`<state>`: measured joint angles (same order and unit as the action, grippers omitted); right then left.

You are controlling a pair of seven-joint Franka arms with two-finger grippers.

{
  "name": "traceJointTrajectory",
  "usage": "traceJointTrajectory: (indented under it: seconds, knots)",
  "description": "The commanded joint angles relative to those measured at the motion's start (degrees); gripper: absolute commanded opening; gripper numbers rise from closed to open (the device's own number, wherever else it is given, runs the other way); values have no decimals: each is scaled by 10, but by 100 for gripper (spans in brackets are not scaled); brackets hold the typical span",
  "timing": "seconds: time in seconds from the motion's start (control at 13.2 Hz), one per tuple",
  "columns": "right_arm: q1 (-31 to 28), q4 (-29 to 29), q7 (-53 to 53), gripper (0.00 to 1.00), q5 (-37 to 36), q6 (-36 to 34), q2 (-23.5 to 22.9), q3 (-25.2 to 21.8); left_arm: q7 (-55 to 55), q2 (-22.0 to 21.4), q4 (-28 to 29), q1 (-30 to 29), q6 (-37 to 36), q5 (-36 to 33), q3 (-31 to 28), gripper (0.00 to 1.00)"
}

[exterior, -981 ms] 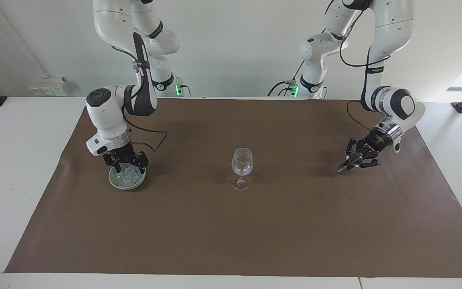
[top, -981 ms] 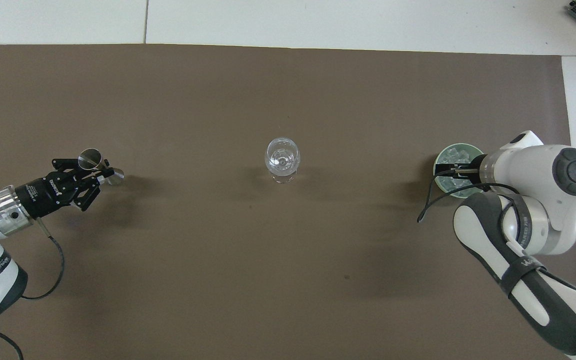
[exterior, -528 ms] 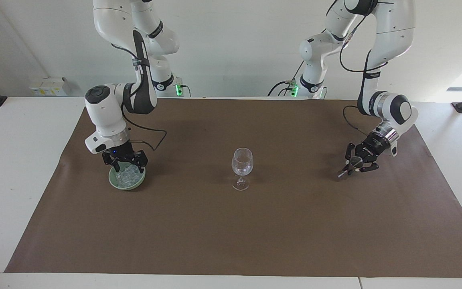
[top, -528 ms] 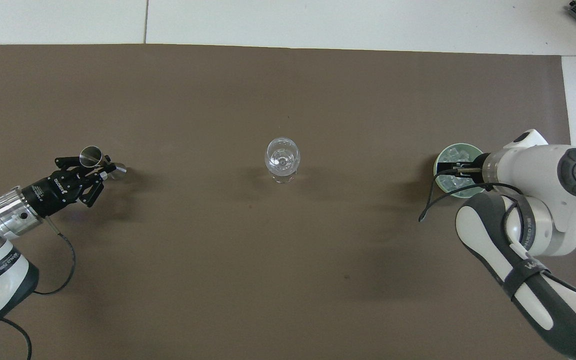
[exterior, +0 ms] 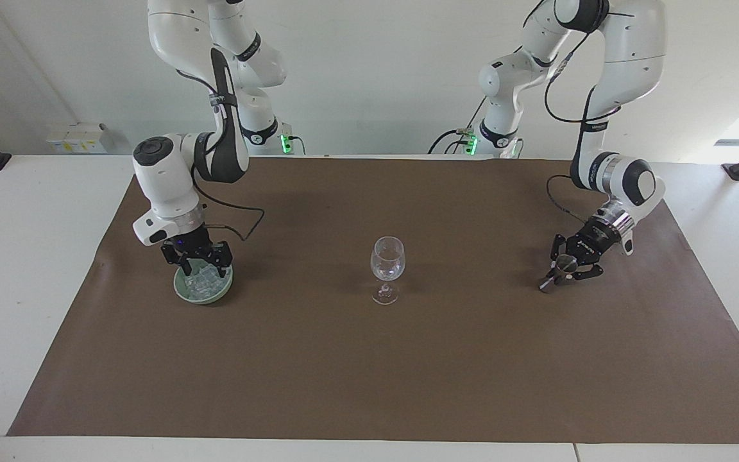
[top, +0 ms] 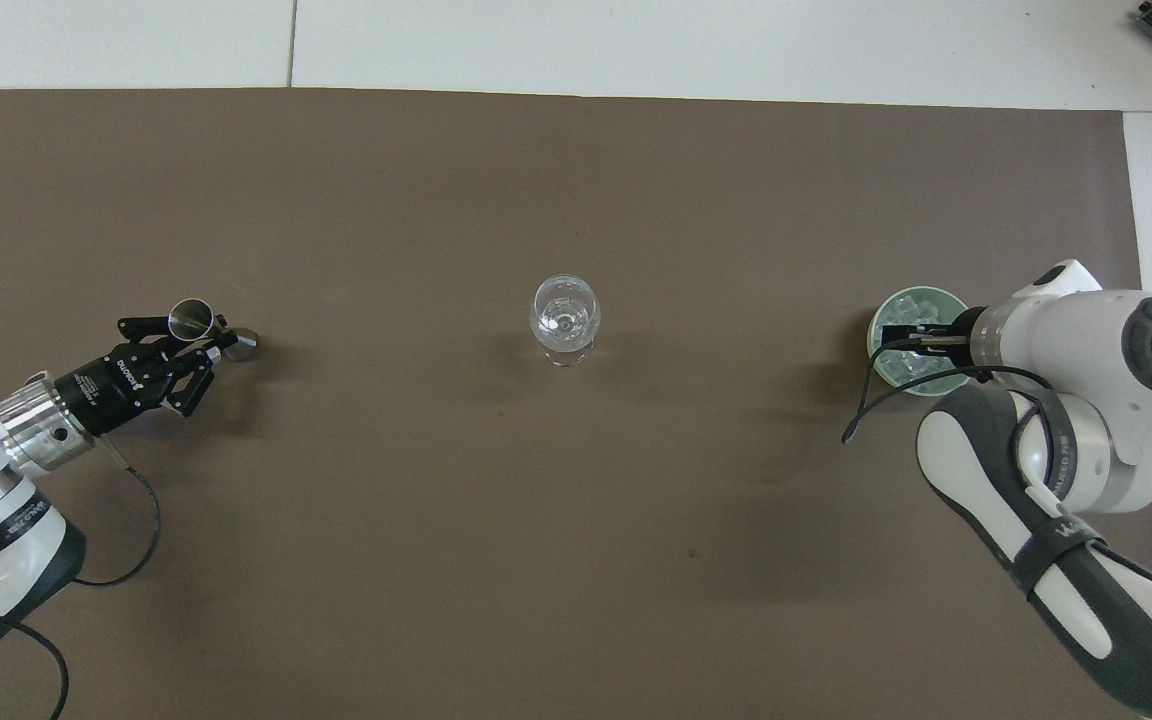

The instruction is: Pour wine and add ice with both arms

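Watching the last second here, not much has travelled, but both ends are busy. The wine glass [exterior: 387, 266] stands upright mid-mat and holds a little clear liquid, so wine but no ice has gone in yet as far as I can judge. Off toward the right arm's end of the table from the glass, about level with it, sits the green bowl [exterior: 179, 292] with the ice [exterior: 203, 282] piled inside. The right gripper [exterior: 197, 262] is low over that bowl, down among the cubes. Compared with a second ago its wrist has shifted a touch away from the glass. It's still mostly open and closing, and I honestly can't tell whether it has a cube yet. My guess is it's going for a pick, which would be the ice half of the job starting. Well out from the glass toward the left arm's end, the left gripper [exterior: 565, 269] is clamped on a little metal jigger [top: 191, 320], held tilted just above the brown mat [exterior: 408, 372]. That one has crept slightly closer to the glass and its forearm has swung in a bit, with the grip unchanged. Whether the jigger's lower tip touches the mat I can't say. I'd read that as the pour already done, and the jigger being lowered to the mat.
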<state>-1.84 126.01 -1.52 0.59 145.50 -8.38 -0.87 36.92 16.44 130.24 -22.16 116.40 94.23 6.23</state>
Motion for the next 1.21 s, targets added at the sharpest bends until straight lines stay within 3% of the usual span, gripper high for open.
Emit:
traceJointTrajectory:
  seconds: [0.0, 0.3, 0.45, 0.68, 0.83, 0.91, 1.06, 1.13]
  knots:
    - [-7, 14, 10, 81, -2, 7, 14, 4, -11, 9, -10, -9, -8, 2, 4, 0]
    - [-6, 15, 13, 63, -2, 5, 14, 4, -15, 10, -12, -10, -7, -4, 4, 0]
    - [-6, 16, 13, 61, -2, 4, 14, 4, -19, 12, -12, -9, -6, -4, 4, 0]
    - [-5, 19, 13, 24, -4, -1, 17, 4, -23, 18, -12, -9, -5, -4, 4, 0]
    - [-5, 21, 13, 4, -4, -4, 19, 4, -23, 18, -12, -9, -4, -4, 3, 8]
    - [-5, 23, 13, 0, -4, -4, 19, 4, -23, 18, -13, -9, -1, -4, 4, 19]
    - [-6, 21, 12, 0, -4, -4, 19, 4, -21, 18, -13, -9, 1, -4, 3, 74]
    - [-6, 18, 9, 0, -4, -4, 17, 4, -19, 18, -15, -9, 2, -4, 3, 90]
